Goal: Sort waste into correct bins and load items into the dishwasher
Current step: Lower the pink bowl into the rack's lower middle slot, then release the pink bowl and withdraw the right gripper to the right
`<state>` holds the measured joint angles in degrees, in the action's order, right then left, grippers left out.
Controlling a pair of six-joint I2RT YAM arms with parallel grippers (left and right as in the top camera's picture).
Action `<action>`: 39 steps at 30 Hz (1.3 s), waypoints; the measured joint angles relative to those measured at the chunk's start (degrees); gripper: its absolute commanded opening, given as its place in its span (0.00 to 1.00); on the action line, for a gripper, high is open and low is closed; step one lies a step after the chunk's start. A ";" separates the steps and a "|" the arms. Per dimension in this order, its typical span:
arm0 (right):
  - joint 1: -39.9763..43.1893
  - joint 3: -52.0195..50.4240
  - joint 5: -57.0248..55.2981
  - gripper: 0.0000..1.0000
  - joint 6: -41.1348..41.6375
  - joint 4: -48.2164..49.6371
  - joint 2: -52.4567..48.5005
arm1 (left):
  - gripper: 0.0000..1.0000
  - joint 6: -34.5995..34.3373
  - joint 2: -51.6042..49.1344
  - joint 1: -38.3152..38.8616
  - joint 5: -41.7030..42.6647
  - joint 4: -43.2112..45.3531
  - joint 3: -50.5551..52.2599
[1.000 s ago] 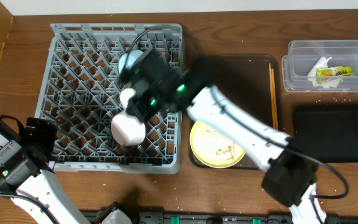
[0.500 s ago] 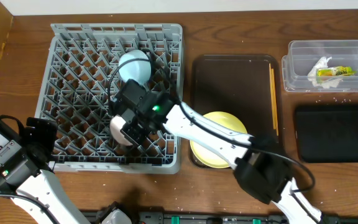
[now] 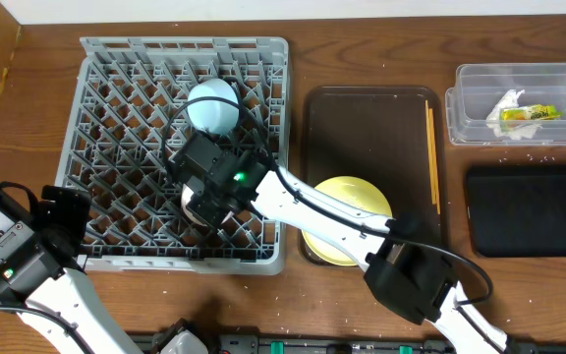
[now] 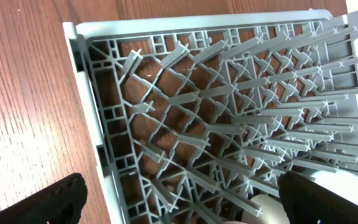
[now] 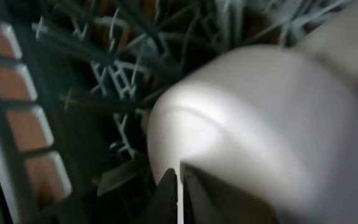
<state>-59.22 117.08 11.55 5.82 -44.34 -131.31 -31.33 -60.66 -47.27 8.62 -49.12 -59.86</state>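
R arm [image 3: 332, 202] reaches over the rack [image 3: 116, 88] from its right side. R gripper [image 3: 208, 201] is down among the pegs in the rack's near half (robot side), approx. mid-width. Wrist view is blurry, but the fingers [image 5: 166, 194] are almost together, pinching the wall of the pink bowl [image 5: 241, 112], w/ a thin pale strip of rim betw. them. Bowl sits low among the pegs. From overhead it's mostly hidden under the gripper, w/ only a pale edge showing at the gripper's left. Can't tell if the bowl rests on the rack floor.

Blue bowl [image 3: 212, 106] is upside down in the rack's far half, just behind R gripper and apart from it.

L gripper [image 4: 182, 186] has fingers [image 4: 48, 202] spread wide w/ nothing held. It hovers at the rack's near-left corner, cam looking across the pegs.

Brown tray [image 3: 362, 118] lies just beside the rack's right side. Plate [image 3: 354, 197] is at the tray's near end, partly covered by R arm. Chopsticks [image 3: 432, 147] lie along the tray edge away from the rack.

Well right of the rack is a clear tub [image 3: 475, 84] w/ napkin [image 3: 507, 101] and wrapper [image 3: 532, 113] inside. Black bin [image 3: 531, 208] is just in front of the tub, same side.
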 measured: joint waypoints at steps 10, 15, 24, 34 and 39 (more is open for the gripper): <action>2.12 1.49 -16.24 0.09 0.04 0.26 0.02 | 1.00 0.00 0.00 0.00 0.00 0.02 0.00; 2.40 2.29 -17.73 0.19 0.81 -0.35 0.02 | 1.00 0.00 0.00 0.00 0.00 0.00 0.00; 4.37 8.07 -16.41 0.46 4.26 -2.49 0.98 | 1.00 0.00 0.00 0.00 0.00 0.00 0.00; 9.11 8.81 -7.39 0.37 6.40 -5.22 2.01 | 1.00 0.00 0.00 0.00 0.00 0.00 0.00; 9.88 8.76 -11.21 0.99 10.78 -8.04 2.86 | 1.00 0.00 0.00 0.00 0.00 0.00 0.00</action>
<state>-49.34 125.84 0.34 16.60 -52.38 -128.44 -31.33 -60.66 -47.27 8.62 -49.12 -59.86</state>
